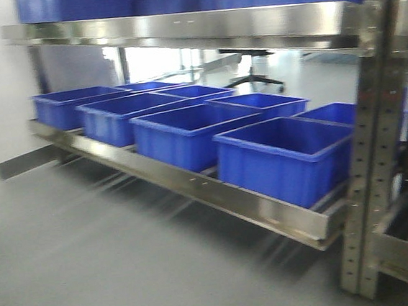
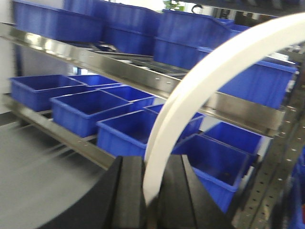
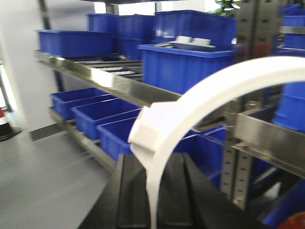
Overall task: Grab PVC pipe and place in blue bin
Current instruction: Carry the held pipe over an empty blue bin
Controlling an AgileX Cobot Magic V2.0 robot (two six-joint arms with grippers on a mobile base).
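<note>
**Hold on the pipe unclear, bin not yet reached**

The placement is left, and perhaps the grasp. In the left wrist view, a white, curved part of the robot crosses in front of the left gripper's black jaws. The part arcs up and to the right across the frame. In the right wrist view, a white curved part likewise crosses in front of the right gripper's jaws. Whether the two arms hold one pipe, two or none cannot be told. The front view shows a row of open bins on the lower shelf (image 1: 215,195), with neither arm in frame. No pipe shows in any of them, including the nearest blue bin (image 1: 264,172). By this evidence, what remains is to grasp the pipe if it is not yet held, approach a bin, lower the pipe past its rim, and release. All frames are somewhat blurred.
</note>
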